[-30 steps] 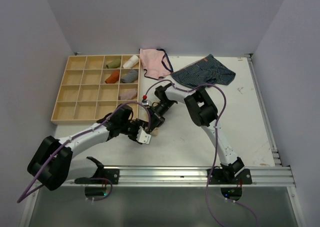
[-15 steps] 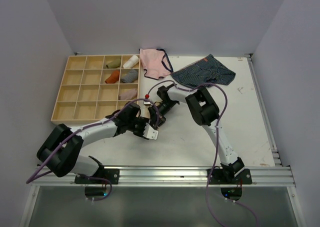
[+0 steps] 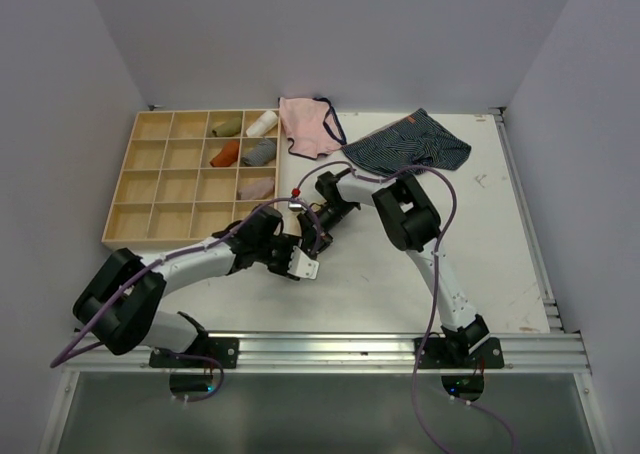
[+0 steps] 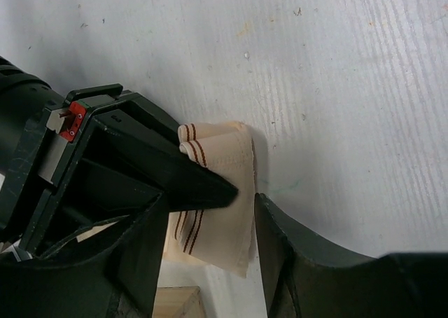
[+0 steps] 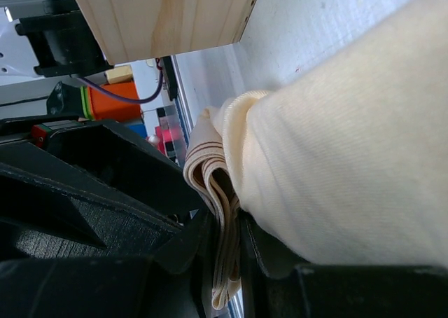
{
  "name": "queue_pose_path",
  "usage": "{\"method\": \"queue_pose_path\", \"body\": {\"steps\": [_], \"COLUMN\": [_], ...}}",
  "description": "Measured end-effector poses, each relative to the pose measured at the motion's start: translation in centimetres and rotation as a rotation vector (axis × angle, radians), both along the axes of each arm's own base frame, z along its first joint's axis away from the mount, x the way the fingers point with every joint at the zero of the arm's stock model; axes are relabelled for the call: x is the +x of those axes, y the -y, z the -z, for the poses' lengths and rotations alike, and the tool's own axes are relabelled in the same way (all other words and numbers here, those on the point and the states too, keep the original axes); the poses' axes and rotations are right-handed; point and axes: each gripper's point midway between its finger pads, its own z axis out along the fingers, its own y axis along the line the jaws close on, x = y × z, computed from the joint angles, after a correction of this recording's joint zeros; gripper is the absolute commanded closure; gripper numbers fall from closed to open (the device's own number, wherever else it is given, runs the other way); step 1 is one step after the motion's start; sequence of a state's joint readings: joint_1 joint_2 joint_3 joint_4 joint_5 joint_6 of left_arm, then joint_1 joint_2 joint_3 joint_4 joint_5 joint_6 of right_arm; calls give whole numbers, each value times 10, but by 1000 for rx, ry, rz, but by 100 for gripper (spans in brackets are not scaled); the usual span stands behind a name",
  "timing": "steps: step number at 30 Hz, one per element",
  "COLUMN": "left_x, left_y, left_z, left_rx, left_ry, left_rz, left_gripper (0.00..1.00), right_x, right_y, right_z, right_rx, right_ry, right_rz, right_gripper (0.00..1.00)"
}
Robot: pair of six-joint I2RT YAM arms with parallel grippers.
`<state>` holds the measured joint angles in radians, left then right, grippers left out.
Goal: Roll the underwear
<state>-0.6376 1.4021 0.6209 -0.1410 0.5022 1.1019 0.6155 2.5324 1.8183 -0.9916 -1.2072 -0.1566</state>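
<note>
Lying folded: peach underwear (image 4: 227, 153) (brown-striped edge)

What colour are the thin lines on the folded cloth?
Reddish-brown, on pale beige cloth underwear; left wrist view.

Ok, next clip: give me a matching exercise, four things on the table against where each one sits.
Things:
A. plain pale peach-beige cloth underwear
B. pink underwear with dark trim
C. navy striped underwear
D. wooden compartment tray

Places:
1. far edge, right of the pink pair
2. far left of the white table
3. folded, pinched in the right tool, mid-table
4. far edge, just right of the tray

Pairs: A-3, B-4, C-1, D-2.
</note>
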Motion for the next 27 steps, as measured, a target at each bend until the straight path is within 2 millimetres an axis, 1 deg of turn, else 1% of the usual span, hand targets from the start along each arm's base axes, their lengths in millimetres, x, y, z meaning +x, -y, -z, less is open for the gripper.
{"method": "queue_pose_path", "body": {"steps": [3, 6, 8, 11, 13, 16, 23, 27], "left_x": [-2, -9, -14, -14, -14, -16, -22, -16], "left_y": [-3, -15, -19, -17, -17, -18, -22, -18], "left_z": [-2, -4, -12, -28, -29, -21, 12, 16], "left_rx": [-8, 4, -6, -45, -51, -33, 38, 46], "left_ry": [5, 5, 10, 39, 38, 13, -78, -88], "left_rz": [-13, -39, -44, -46, -49, -49, -50, -51], "left_gripper": [43, 42, 42, 42, 42, 42, 42, 42], "right_x": [0, -1, -1, -1, -1, -1, -1, -1], "right_y": [0, 0, 0, 0, 0, 0, 0, 0], "right_z": [0, 0, 0, 0, 0, 0, -1, -1], "right_rx": [0, 0, 0, 1, 2, 3, 6, 7], "right_ry": [-1, -2, -3, -4, -4, -5, -6, -6], "right_rz": [2, 2, 2, 3, 3, 3, 5, 5], "right_gripper": [100, 100, 100, 100, 100, 100, 100, 100]}}
